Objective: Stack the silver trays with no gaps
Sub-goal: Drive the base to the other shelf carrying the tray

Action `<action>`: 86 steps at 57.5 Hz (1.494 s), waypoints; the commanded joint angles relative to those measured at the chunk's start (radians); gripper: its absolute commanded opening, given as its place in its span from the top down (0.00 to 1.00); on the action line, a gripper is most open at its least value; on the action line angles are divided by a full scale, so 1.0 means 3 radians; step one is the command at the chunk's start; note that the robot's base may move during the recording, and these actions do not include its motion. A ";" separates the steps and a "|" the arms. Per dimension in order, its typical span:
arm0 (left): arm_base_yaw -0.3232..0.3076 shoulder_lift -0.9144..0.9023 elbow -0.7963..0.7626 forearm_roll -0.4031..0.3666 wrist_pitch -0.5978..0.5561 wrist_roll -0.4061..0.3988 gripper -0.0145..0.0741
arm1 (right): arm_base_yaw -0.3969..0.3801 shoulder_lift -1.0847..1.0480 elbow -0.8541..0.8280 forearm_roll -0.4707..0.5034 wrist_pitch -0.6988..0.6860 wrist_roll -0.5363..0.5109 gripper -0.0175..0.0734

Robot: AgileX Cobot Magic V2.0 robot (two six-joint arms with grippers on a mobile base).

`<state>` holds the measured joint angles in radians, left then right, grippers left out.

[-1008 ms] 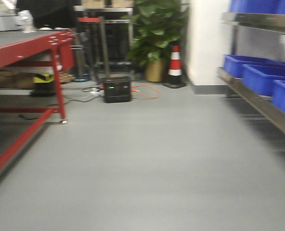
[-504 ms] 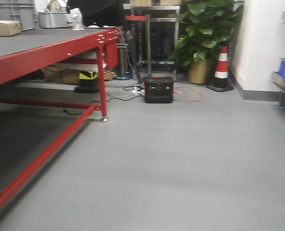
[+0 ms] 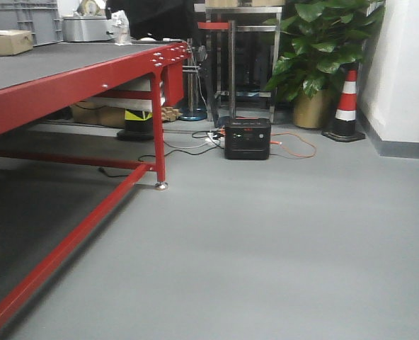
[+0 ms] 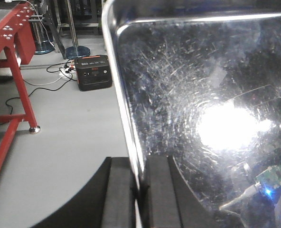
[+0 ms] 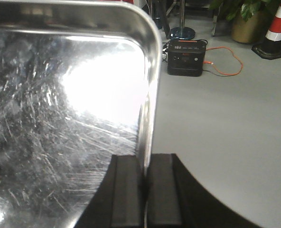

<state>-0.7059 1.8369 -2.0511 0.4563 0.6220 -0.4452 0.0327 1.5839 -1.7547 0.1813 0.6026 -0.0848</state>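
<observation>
A shiny, scratched silver tray [image 4: 202, 109] fills the left wrist view; my left gripper [image 4: 139, 190] is shut on its left rim. The same kind of silver tray [image 5: 69, 109] fills the right wrist view; my right gripper [image 5: 145, 190] is shut on its right rim. The tray hangs in the air above the grey floor. I cannot tell whether it is one tray or more than one. The front view shows neither the tray nor my grippers.
A red-framed table [image 3: 75, 78] stands on the left with a leg [image 3: 158, 142] near the middle. A black power box [image 3: 246, 139] with orange cable, a potted plant [image 3: 316, 64], a striped cone [image 3: 346, 99] and a metal rack [image 3: 238, 57] stand at the back. Grey floor [image 3: 280, 241] lies ahead.
The front view has swung left: the blue bins and steel shelf on the right have left the frame, and the red table now fills the left side.
</observation>
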 commanded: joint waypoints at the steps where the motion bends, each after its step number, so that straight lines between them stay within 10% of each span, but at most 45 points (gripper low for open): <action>1: -0.0017 -0.0048 -0.0037 -0.0004 -0.0122 0.0054 0.86 | 0.0006 -0.0043 -0.0051 0.0026 -0.0189 -0.0037 0.90; 86: -0.0017 -0.0048 -0.0037 -0.0004 -0.0122 0.0054 0.86 | 0.0006 -0.0038 -0.0051 0.0046 -0.0211 -0.0037 0.90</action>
<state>-0.7041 1.8369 -2.0526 0.4563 0.6238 -0.4452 0.0327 1.5839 -1.7547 0.1868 0.5966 -0.0848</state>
